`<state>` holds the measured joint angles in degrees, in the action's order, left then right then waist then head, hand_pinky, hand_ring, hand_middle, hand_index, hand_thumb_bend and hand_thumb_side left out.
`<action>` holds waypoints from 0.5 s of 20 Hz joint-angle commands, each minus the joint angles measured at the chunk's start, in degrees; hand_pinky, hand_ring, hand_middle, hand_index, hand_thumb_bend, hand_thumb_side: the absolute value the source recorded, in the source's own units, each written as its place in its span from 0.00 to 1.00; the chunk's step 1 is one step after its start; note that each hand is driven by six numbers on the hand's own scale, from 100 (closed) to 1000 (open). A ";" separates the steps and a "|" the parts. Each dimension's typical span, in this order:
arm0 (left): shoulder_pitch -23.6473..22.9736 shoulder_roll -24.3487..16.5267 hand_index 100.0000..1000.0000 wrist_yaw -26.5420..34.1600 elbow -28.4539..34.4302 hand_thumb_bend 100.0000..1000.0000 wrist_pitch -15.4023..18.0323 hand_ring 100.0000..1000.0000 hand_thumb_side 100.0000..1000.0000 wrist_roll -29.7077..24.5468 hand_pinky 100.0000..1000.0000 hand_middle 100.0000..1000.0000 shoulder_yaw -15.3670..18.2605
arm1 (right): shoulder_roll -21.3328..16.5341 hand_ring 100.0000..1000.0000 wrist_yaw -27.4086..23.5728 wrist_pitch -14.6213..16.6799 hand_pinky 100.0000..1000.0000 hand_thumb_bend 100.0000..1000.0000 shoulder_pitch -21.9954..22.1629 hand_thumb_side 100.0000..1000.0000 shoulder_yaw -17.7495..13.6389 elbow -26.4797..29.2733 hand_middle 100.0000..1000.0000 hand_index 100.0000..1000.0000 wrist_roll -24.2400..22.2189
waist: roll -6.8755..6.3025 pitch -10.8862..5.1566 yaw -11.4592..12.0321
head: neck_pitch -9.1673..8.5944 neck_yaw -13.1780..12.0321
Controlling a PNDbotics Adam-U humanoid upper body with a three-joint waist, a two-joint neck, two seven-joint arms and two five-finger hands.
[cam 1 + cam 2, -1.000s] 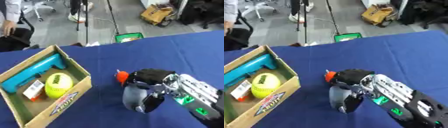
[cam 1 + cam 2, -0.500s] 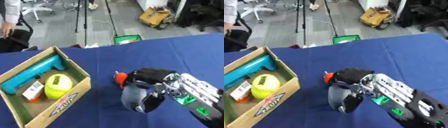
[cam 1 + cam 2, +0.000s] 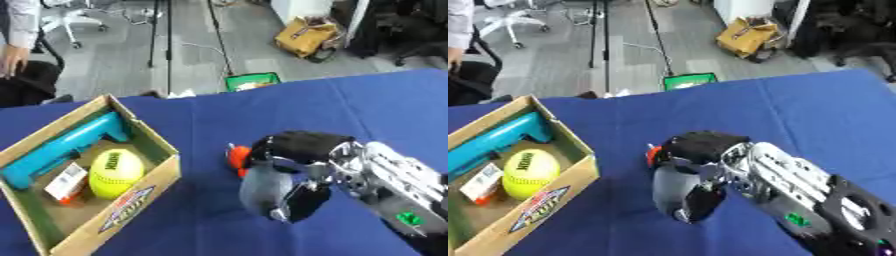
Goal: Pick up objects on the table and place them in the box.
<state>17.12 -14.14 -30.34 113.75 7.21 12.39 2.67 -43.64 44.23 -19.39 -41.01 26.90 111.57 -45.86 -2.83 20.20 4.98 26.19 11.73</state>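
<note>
My right hand (image 3: 302, 162) reaches in from the lower right over the blue table (image 3: 367, 110), its fingers and thumb curled round a grey rounded object (image 3: 262, 187). A small orange-red thing (image 3: 236, 158) peeks out just left of the hand; I cannot tell whether it is part of the grey object. The cardboard box (image 3: 144, 192) stands at the left. In it lie a teal tool (image 3: 66, 150), a yellow ball (image 3: 115, 172) and a small white-and-orange pack (image 3: 66, 183). My left hand shows in neither view.
Beyond the table's far edge lies an office floor with a green item (image 3: 254, 81), a yellow-brown bag (image 3: 306, 36), stand legs and chairs. A person's arm shows at the far upper left, away from the table.
The whole picture has shifted a little, so the camera has moved. The right hand and the grey object have risen a little, still beside the box.
</note>
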 commanded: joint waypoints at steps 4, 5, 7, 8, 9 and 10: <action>0.09 -1.22 0.84 0.14 0.85 0.00 -0.25 0.91 0.84 -0.15 1.00 0.98 0.35 | -1.97 0.58 -1.23 -1.48 0.12 0.00 -1.72 0.13 -1.48 2.75 0.60 0.52 -1.41 | 0.45 -1.94 -0.04 | 0.50 0.08; 0.08 -1.23 0.84 0.15 0.85 0.00 -0.26 0.91 0.84 -0.16 1.00 0.98 0.34 | -1.96 0.58 -1.37 -1.61 0.11 0.00 -1.99 0.13 -1.62 2.89 0.60 0.52 -1.44 | 0.53 -2.10 -0.01 | 0.51 0.08; 0.08 -1.25 0.84 0.16 0.85 0.00 -0.27 0.91 0.84 -0.17 1.00 0.98 0.34 | -1.94 0.57 -1.76 -1.81 0.11 0.00 -2.53 0.13 -1.84 2.99 0.59 0.51 -1.42 | 0.66 -2.32 0.05 | 0.58 0.05; 0.08 -1.27 0.84 0.17 0.85 0.00 -0.27 0.91 0.84 -0.17 1.00 0.98 0.34 | -1.97 0.57 -1.95 -1.89 0.11 0.00 -2.77 0.13 -1.90 3.01 0.59 0.51 -1.43 | 0.71 -2.39 0.07 | 0.62 0.04; 0.06 -1.27 0.84 0.17 0.85 0.00 -0.27 0.91 0.84 -0.17 1.00 0.98 0.34 | -2.01 0.57 -2.14 -1.94 0.10 0.00 -3.03 0.12 -1.93 3.02 0.59 0.51 -1.44 | 0.80 -2.49 0.14 | 0.68 0.05; 0.05 -1.28 0.84 0.17 0.85 0.00 -0.28 0.91 0.84 -0.17 1.00 0.98 0.35 | -2.05 0.57 -2.32 -1.99 0.10 0.00 -3.21 0.12 -1.95 3.02 0.59 0.51 -1.46 | 0.85 -2.55 0.17 | 0.71 0.05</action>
<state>17.05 -14.14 -30.34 113.75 7.02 12.20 2.67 -44.09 42.62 -20.36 -43.20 26.02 113.24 -46.62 -2.06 19.01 5.08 26.68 11.72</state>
